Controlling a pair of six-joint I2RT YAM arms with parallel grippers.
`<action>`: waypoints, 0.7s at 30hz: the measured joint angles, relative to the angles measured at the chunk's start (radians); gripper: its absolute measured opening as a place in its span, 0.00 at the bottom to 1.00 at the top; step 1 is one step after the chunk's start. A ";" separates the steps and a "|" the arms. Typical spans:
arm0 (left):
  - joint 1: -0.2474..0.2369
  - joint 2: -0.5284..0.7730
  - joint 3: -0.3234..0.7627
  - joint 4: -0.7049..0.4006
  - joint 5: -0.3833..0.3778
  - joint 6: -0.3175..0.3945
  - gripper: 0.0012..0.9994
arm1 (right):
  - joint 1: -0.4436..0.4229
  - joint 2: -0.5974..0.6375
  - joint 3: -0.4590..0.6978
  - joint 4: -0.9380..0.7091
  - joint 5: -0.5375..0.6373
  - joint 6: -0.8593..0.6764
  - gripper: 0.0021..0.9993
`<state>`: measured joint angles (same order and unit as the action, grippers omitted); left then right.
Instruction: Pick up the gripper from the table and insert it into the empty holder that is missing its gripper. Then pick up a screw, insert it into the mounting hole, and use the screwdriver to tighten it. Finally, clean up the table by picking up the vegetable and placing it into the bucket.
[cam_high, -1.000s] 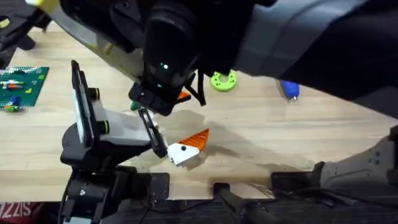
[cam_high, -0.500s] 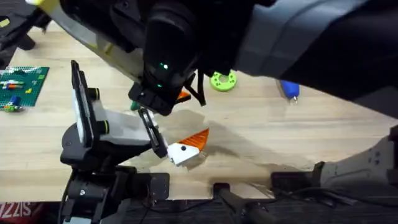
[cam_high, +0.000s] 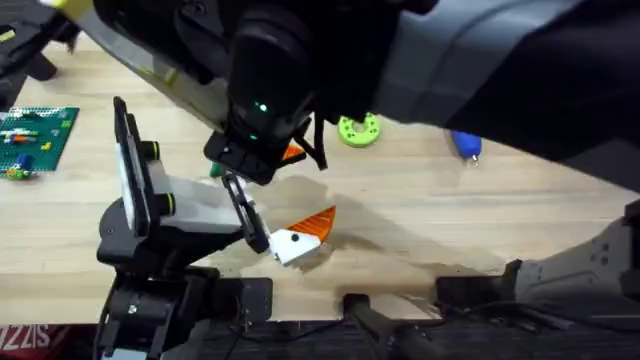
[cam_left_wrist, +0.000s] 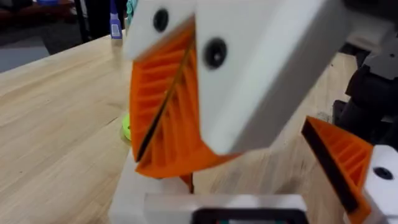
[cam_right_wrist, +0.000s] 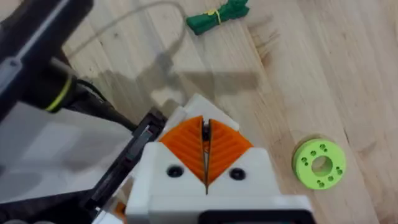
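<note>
plain white holder on the left pincer, with the closed right pincer lowered between its fingers

the holder (cam_left_wrist: 129, 196) is the bare white finger base on one side of the left pincer (cam_high: 298, 235). the opposite finger carries an orange ribbed tip (cam_left_wrist: 336, 158) on its white base. the two fingers stand well apart, so the left pincer is open.

in the left wrist view the right pincer (cam_left_wrist: 165, 112) hangs between them, just beside the holder. its white fingers are closed, the orange pads (cam_right_wrist: 186, 146) pressed face to face along a thin dark seam. whether anything is caught in that seam cannot be told.

taking the bright green ring disc (cam_high: 359, 130) as the landmark in the overhead view:
- the right pincer lies to the left of the disc, close by.
- the left pincer lies to the left of the disc and nearer the arm bases.
- the screwdriver (cam_high: 466, 146) lies on the worktop (cam_high: 420, 215) to the right of the disc, well apart from it.
- a green studded board (cam_high: 35, 135) sits far to the left of the disc, at the worktop's edge.

in the right wrist view the vegetable (cam_right_wrist: 217, 15) lies flat on the worktop, well apart from the disc, with clear worktop lying between the two.
</note>
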<state>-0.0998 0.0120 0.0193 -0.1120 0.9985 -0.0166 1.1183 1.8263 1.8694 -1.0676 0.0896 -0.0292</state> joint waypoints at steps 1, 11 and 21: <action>0.000 0.000 0.000 0.000 0.000 0.000 0.99 | 0.000 0.000 0.000 0.000 0.000 0.000 0.01; 0.000 0.000 0.000 0.000 0.000 0.000 0.99 | 0.000 0.000 0.000 -0.002 0.000 0.003 0.01; -0.003 0.000 0.000 -0.001 0.009 -0.003 0.99 | -0.002 0.000 0.007 -0.039 -0.011 0.030 0.01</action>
<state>-0.1024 0.0118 0.0193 -0.1129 1.0073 -0.0193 1.1160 1.8263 1.8767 -1.1069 0.0782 0.0010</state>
